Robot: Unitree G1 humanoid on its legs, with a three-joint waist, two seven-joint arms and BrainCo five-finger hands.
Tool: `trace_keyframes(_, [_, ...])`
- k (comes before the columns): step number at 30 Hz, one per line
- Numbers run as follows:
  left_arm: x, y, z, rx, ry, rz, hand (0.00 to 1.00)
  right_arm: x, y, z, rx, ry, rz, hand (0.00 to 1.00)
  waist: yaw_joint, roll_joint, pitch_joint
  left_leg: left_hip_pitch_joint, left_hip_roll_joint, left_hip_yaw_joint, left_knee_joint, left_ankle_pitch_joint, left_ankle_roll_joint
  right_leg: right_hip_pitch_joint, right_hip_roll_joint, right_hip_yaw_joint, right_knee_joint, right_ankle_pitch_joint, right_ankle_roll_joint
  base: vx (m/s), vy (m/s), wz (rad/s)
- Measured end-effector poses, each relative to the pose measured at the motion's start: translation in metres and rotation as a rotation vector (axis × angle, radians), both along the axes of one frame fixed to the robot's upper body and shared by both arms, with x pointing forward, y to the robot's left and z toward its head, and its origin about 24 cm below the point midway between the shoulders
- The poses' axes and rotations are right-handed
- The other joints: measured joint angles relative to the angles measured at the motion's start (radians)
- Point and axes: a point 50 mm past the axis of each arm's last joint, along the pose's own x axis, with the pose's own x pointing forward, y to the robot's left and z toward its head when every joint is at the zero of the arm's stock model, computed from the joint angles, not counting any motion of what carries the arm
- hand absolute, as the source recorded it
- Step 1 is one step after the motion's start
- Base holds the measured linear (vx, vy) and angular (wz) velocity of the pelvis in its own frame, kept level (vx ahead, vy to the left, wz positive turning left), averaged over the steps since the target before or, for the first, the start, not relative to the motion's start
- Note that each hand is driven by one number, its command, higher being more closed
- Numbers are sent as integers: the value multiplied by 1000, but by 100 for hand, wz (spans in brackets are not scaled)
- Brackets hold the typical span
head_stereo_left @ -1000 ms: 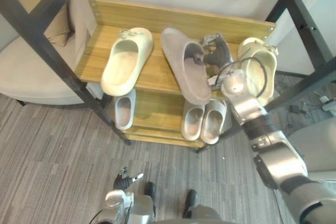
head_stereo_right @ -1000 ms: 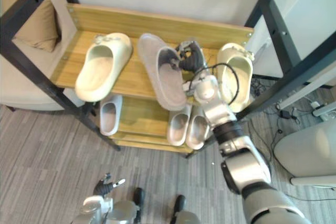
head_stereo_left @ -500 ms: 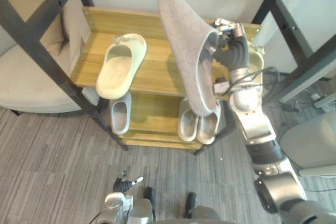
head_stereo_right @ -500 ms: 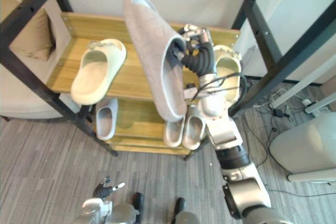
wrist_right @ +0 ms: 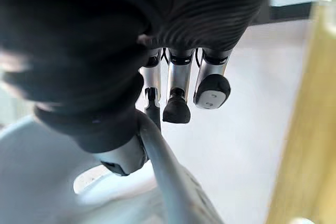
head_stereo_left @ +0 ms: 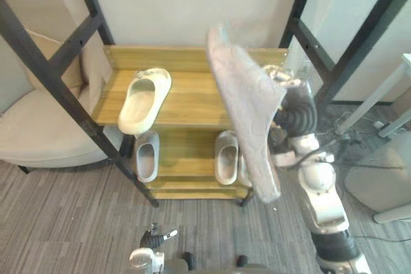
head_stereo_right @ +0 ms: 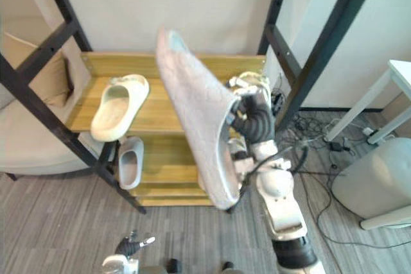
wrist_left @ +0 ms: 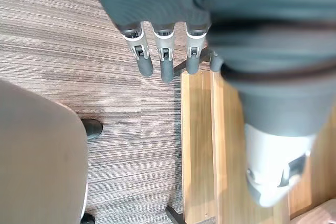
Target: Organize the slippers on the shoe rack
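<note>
The right hand [head_stereo_right: 252, 112] holds the big grey soft slipper with a patterned side [head_stereo_left: 247, 117] in the air, above and in front of the right half of the light wooden shoe rack with black metal posts [head_stereo_left: 192, 94]. The slipper hangs nearly on end, toe up and heel down, patterned side turned towards the camera, sole facing left. In the right wrist view the fingers [wrist_right: 177, 109] curl over the slipper's rim with the thumb against its other side, so the hand is clamped on the slipper at its opening. That edge grip probably explains why the long body droops below the hand.

On the top shelf a cream moulded slide slipper [head_stereo_left: 144, 101] lies near the left front corner, toe towards the back edge and slightly askew. The middle of that shelf is bare wood, where the grey slipper was just lifted from. The shelf's right end is hidden behind the slipper and the arm, so I cannot tell what lies there.

On the lower shelf one small pale grey slipper [head_stereo_left: 146, 156] sits at the left edge and another [head_stereo_left: 226, 157] right of centre. The slanting black posts crowd both sides, so a descent from above should be clearest.

The left hand [head_stereo_left: 154, 240] hangs low over the grey striped carpet [head_stereo_left: 64, 210], fingers straight and apart, holding nothing.
</note>
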Motion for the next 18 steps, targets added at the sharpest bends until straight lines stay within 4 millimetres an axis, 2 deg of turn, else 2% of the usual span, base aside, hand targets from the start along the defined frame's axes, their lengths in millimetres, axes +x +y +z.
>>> trace_keyframes(4, [0, -1, 0, -1, 1, -33, 0, -12, 8, -28, -25, 125, 99, 100, -9, 3, -2, 5, 0, 4, 0, 1, 2, 1, -1, 4, 4, -1, 2, -6, 5, -3])
trace_keyframes(6, [0, -2, 0, -7, 0, -39, 0, -16, 11, -35, -42, 155, 135, 100, -8, 5, 0, 0, 0, 12, 13, -5, -1, -20, -5, 15, 41, -18, 2, -24, 12, -9])
trace_keyframes(8, [3, -3, 1, -11, -13, -56, 0, -17, 14, -39, -55, 175, 165, 100, -9, 14, 10, -50, 7, 22, 112, -47, 6, -62, -10, 26, 111, -46, -1, -55, 20, -13])
trace_keyframes(9, [8, -6, 3, -14, -32, -79, 0, -17, 15, -42, -73, 188, 184, 100, -11, 32, 29, -116, 21, 24, 238, -103, 9, -101, -10, 30, 183, -75, 0, -78, 21, -6])
trace_keyframes(11, [20, -10, 6, -24, -62, -111, 0, -11, 16, -50, -94, 221, 196, 100, -12, 58, 76, -201, 41, 19, 386, -161, 13, -169, -12, 35, 307, -124, 0, -138, 26, 6])
trace_keyframes(12, [24, -10, 7, -24, -74, -115, 0, -9, 16, -52, -104, 231, 198, 100, -13, 61, 91, -226, 44, 16, 418, -175, 13, -196, -14, 37, 341, -138, 3, -246, 43, 14])
trace_keyframes(14, [44, -11, 15, -23, -130, -122, 0, -1, 17, -61, -161, 272, 205, 100, -12, 74, 158, -325, 50, 0, 543, -223, 7, -289, -27, 34, 474, -197, 3, -252, 36, 19])
trace_keyframes(18, [60, -6, 23, -23, -187, -105, 0, 7, 14, -62, -226, 268, 178, 100, -9, 71, 211, -423, 48, -17, 653, -254, 9, -386, -59, 16, 619, -258, -6, -136, -21, 21])
